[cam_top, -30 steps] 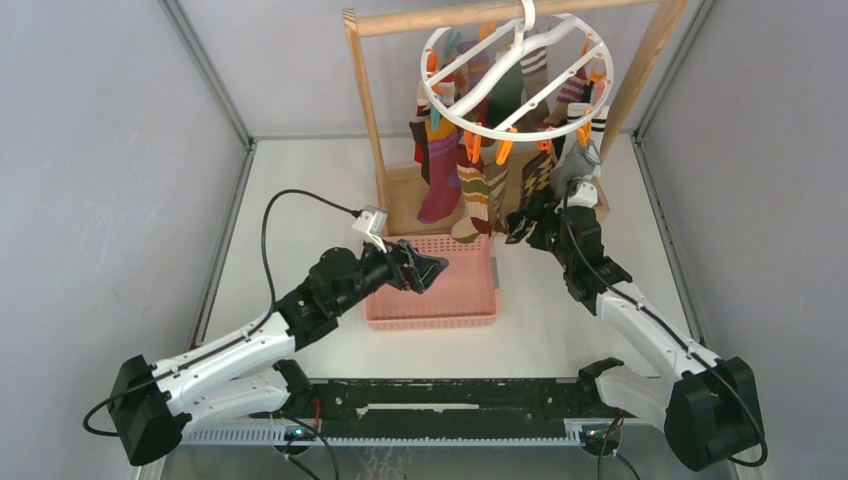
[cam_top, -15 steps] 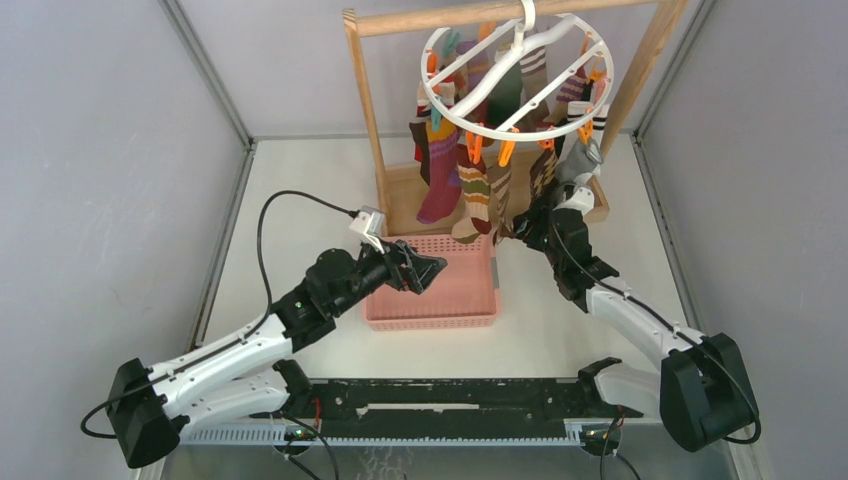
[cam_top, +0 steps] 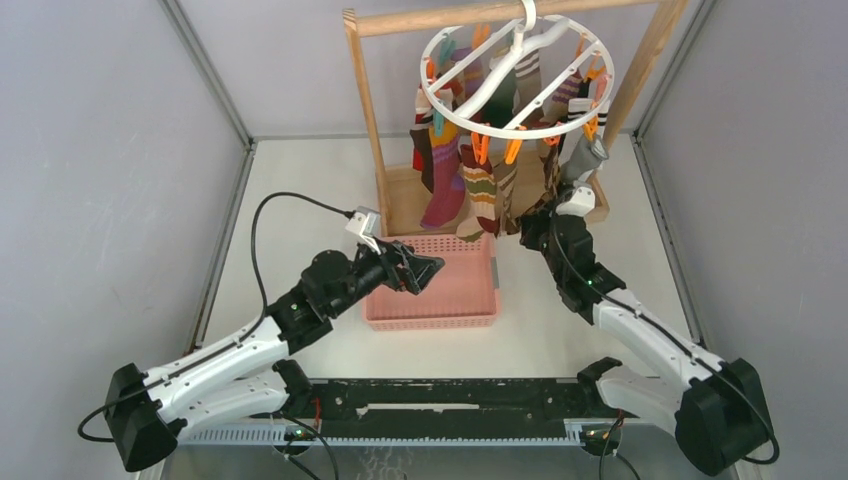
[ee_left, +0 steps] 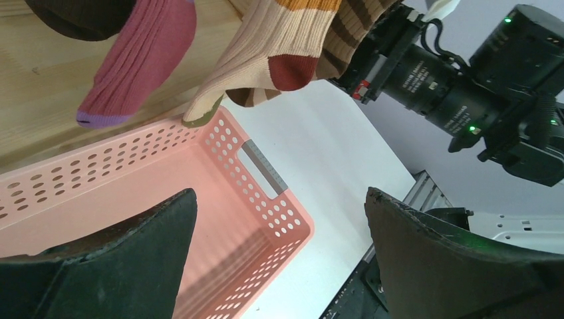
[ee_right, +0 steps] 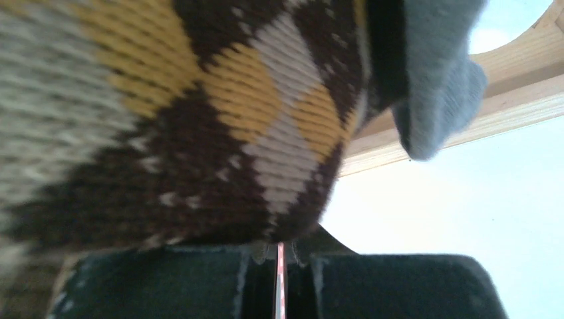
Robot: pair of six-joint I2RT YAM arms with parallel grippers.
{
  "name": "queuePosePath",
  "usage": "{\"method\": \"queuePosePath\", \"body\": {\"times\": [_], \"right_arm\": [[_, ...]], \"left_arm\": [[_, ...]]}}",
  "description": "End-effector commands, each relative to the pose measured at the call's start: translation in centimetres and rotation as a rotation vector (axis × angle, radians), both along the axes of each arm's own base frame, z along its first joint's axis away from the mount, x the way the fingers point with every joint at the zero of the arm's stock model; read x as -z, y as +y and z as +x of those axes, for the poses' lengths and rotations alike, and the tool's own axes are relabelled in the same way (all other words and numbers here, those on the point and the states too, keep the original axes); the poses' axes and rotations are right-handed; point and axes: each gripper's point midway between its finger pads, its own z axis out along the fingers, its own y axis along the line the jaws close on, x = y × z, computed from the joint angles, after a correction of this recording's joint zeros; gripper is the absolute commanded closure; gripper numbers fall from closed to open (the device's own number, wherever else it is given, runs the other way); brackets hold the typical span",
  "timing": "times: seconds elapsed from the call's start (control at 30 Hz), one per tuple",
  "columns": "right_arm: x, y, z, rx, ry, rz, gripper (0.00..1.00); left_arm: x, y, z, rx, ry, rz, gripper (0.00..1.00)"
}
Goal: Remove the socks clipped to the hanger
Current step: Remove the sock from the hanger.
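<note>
Over table (cam_top: 540, 325), raised right pincer (ee_right: 280, 256) pinches argyle sock (ee_right: 219, 133).

Black two-finger left gripper (cam_top: 428, 268) stands wide open, arm held raised; black right gripper (cam_top: 528, 222) is closed, arm stretched forward

A pink plastic basket (cam_top: 430, 321) with many small holes in its walls stands on the pale desk (cam_top: 300, 170), close before the flat base board of a wooden rack (cam_top: 365, 110). The rack has two posts and a round bar across the top. Grey walls (cam_top: 100, 150) stand around the desk. A black rail (cam_top: 450, 400) runs along the near edge.
</note>
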Motion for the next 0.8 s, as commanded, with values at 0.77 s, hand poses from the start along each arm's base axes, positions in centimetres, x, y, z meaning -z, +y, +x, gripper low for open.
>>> {"method": "queuePosePath", "body": {"times": [0.77], "right_arm": [[-6.8, 5.0, -13.7, -0.498, 0.031, 0.006, 1.00]], "left_arm": [[-4.3, -2.9, -4.1, 0.207, -0.084, -0.034, 0.00]]}}
